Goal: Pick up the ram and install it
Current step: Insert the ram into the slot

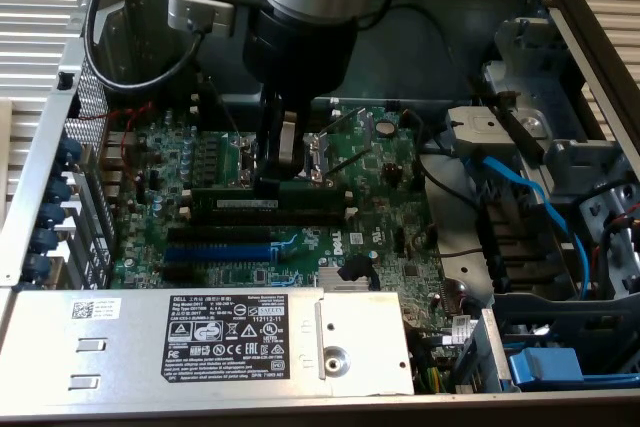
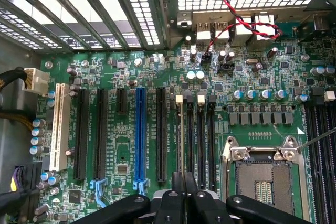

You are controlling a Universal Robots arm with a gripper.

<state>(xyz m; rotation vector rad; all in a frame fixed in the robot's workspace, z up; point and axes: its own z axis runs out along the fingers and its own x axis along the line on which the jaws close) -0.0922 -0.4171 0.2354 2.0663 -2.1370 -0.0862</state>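
A: Ribbed white sheeting (image 1: 30, 7) lies around an open Dell desktop case (image 1: 590, 57). What do you want first?

B: The biggest things, please.

A: You have the grey power supply (image 1: 120, 347) with its black label along the near edge in the exterior view. Beyond it the green motherboard (image 1: 390, 217) covers the floor of the case. Your arm (image 1: 310, 7) hangs from above over the board's middle. Blue cables (image 1: 525, 192) run through the drive bay on the exterior view's right.

B: And the slots?

A: You can see the CPU socket (image 1: 318, 152) just behind the arm's tip. Nearer the power supply lie the long black slots (image 1: 230, 232), then the blue slot (image 1: 222, 249).

B: Where's the ram?

A: The ram (image 1: 300, 205) stands upright on its long edge between the CPU socket and those black slots. It runs parallel to them, and its white label faces the power supply. Whether it's pushed fully home, I can't tell you.

B: And the claw?

A: Your gripper (image 1: 268, 179) sits on the ram's top edge, near the middle of its length. In the wrist view its fingers (image 2: 177, 184) are drawn close together, pinching the thin board between them.
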